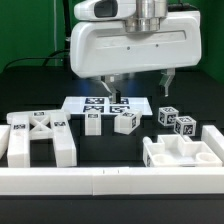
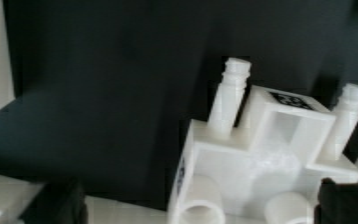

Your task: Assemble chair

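The chair parts lie loose on the dark table. The X-ribbed panel [image 1: 38, 137] is at the exterior view's left. Two short tagged pieces [image 1: 93, 123] [image 1: 125, 121] lie in the middle, and two tagged cubes [image 1: 168, 116] [image 1: 185, 125] sit further right. A notched block [image 1: 180, 150] is at the front right. My gripper [image 1: 137, 86] hangs open and empty above the left edge of the notched block. In the wrist view a white pegged part [image 2: 265, 150] with a tag [image 2: 286, 100] lies between and beyond my dark fingertips [image 2: 51, 200]; the gripper [image 2: 197, 205] touches nothing.
The marker board [image 1: 105, 103] lies flat behind the middle pieces. A long white border rail [image 1: 110, 181] runs along the front, and another stretch [image 1: 12, 150] stands at the left edge.
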You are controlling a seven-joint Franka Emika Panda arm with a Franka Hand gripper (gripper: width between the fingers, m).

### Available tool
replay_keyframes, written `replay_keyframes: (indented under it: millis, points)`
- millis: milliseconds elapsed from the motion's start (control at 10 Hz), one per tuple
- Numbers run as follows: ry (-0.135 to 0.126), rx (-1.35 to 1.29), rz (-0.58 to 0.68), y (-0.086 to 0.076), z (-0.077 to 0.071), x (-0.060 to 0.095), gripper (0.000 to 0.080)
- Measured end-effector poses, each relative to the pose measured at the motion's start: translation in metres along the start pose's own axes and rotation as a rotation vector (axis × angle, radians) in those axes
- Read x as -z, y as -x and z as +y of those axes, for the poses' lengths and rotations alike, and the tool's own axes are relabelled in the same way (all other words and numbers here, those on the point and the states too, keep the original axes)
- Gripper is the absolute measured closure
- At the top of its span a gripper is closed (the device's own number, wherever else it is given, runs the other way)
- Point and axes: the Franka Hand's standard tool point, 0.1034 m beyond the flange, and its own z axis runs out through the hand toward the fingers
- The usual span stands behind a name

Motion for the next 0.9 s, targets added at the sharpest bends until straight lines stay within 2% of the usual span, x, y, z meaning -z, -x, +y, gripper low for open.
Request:
replay_keyframes:
  millis: [100,200,400,500,900]
  points:
    - [-0.002,-0.018,0.004,0.004,0.004,-0.002,0.0151]
    - [0.000,-0.069,0.001,0.021,0.016,-0.006,0.0151]
    - [-0.013,-0.214,-0.035,0.057,0.026,-0.015,0.0151]
    - [-0.013,-0.226,-0.046,0.063,0.027,-0.019,0.0151]
    - [-0.014,-0.297,-0.046,0.062,0.025,-0.020,0.0151]
